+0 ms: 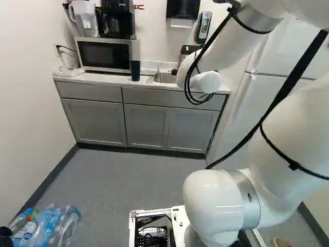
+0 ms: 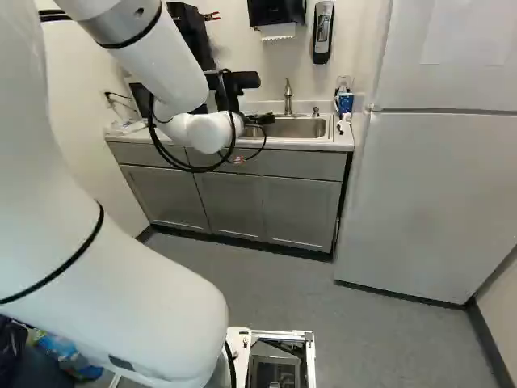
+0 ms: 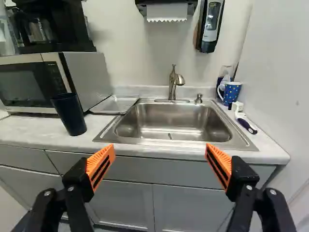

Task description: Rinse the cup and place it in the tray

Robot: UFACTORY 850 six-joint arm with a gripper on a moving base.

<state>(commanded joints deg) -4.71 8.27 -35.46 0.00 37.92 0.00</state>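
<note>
Wrist view: notice the gripper [image 2: 260, 119] opened wide, orange pads [image 3: 100, 166] well apart, short of the counter's front edge and facing the sink [image 3: 173, 123]. Out beyond one finger, find the dark cup [image 3: 69, 113] standing on the counter [image 3: 29, 130], near the front edge and in front of the microwave [image 3: 63, 79]; seen upright in the left base view. Farther back, between microwave and sink, see the shallow tray [image 3: 116, 104] lying just beside the sink's rim. Mind the faucet [image 3: 172, 84], rising from the sink's rear rim and reaching toward the basin. On the sink's other side, toward the refrigerator [image 2: 436, 178], note a spotted mug [image 3: 231, 92] and a brush [image 3: 245, 121]. Above, look out for the towel dispenser [image 3: 166, 10] and soap dispenser [image 3: 211, 24] on the wall, and for the coffee maker [image 3: 55, 24] and pitcher [image 1: 84, 18] on top of the microwave. Regarding edges, count the counter's long front one above the cabinets [image 2: 250, 202], and the refrigerator's tall side, boxing in one end. For moving, use the stretch of floor [image 1: 118, 180] between base and cabinets, bordered at the left base view's lower left by plastic bottles [image 1: 49, 226].
</note>
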